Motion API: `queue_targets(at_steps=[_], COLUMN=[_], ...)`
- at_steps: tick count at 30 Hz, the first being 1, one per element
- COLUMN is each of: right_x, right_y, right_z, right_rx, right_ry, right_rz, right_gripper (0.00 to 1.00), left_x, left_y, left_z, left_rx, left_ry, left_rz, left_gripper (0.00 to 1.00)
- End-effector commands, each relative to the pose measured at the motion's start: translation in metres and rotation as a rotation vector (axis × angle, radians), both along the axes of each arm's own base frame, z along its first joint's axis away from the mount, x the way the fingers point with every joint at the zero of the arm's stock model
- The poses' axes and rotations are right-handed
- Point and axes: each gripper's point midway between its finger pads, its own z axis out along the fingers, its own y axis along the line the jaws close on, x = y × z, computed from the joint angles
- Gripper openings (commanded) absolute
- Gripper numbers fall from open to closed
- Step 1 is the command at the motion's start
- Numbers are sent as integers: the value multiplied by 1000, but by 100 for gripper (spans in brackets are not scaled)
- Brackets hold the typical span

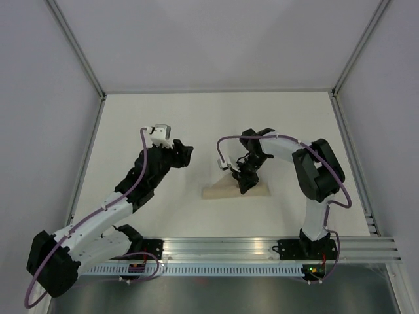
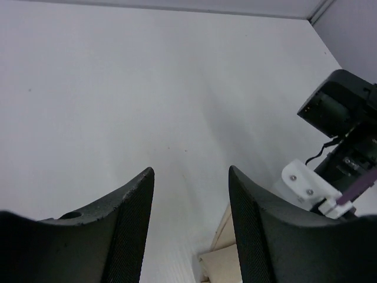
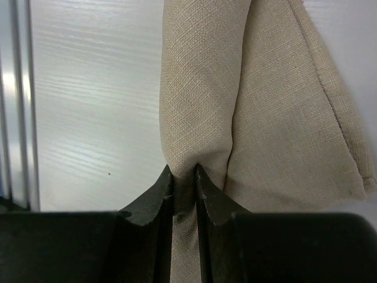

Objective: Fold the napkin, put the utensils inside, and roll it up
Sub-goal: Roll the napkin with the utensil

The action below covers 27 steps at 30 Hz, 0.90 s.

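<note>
- Pinching a narrow ridge of the napkin (image 3: 200, 106), the right jaws hold little cloth, so a pull could slip it free.
- Ahead of them the roll looks loose and may unwind on the table (image 1: 196, 131).
- Left jaws, spread and empty, stand well apart, so nothing pins the cloth.
- No fork shows: wrapped or missed, I cannot tell.

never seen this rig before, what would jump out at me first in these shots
The tan napkin stands out first. A bunched fold of it is pinched between the fingers of the right gripper, near the middle of the white table. The left gripper hangs open to the left of the cloth, with nothing between its fingers.
</note>
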Motion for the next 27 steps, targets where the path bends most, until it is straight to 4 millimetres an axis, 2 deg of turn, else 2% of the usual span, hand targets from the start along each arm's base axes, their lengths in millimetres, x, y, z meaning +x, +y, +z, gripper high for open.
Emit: queue_targets(at_steps=[1,3,4,6,7,8,9,10,11,12,13,15,16,18,19,22,25,26,27], right_x=[-20,-16,-9,-3,2,5,6,11,13,12,14,14,14,15,15,18,21,22,22], right_y=[-25,-29,-27,-30,-29,-31,-32,-32,-33,-35,-35,-36,-36,-37,-37,-37,-36,-36,-36], right_z=[-20,-30,-29,-38,-38,-40,-43,-46,-47,-49,-51,-53,-54,-55,-55,-57,-58,-57,-57], right_rx=[-83,-102,-103,-122,-126,-128,-137,-138,-146,-153,-155,-163,-164,-167,-169,-174,-176,-175,-177], right_ry=[221,281,287,316,316,318,325,312,314,316,312,315,313,310,310,303,296,294,294], right_rz=[35,16,7,-16,-28,-38,-46,-55,-67,-68,-75,-82,-82,-88,-88,-94,-104,-107,-114], right_gripper=[10,10,9,10,10,10,10,10,10,10,10,10,10,10,10,10,11,11,11], left_x=[-2,-11,-17,-26,-33,-43,-47,-59,-60,-65,-70,-72,-73,-73,-76,-79,-85,-87,-86], left_y=[6,-11,-22,-49,-59,-78,-90,-104,-112,-122,-130,-144,-149,-161,-169,-183,-196,-197,-198], left_z=[13,14,10,-4,-19,-20,-43,-53,-54,-75,-80,-87,-99,-100,-110,-121,-129,-142,-147], left_rx=[64,139,168,252,304,339,390,417,445,474,479,486,500,493,497,491,478,490,497], left_ry=[-96,-135,-129,-119,-91,-102,-62,-46,-53,-8,1,15,37,41,62,81,113,145,154], left_rz=[1,-87,-144,-255,-307,-371,-414,-471,-501,-550,-586,-632,-655,-697,-736,-798,-867,-878,-880], left_gripper=[59,59,59,59,59,59,59,60,60,60,60,61,61,62,62,63,64,63,63])
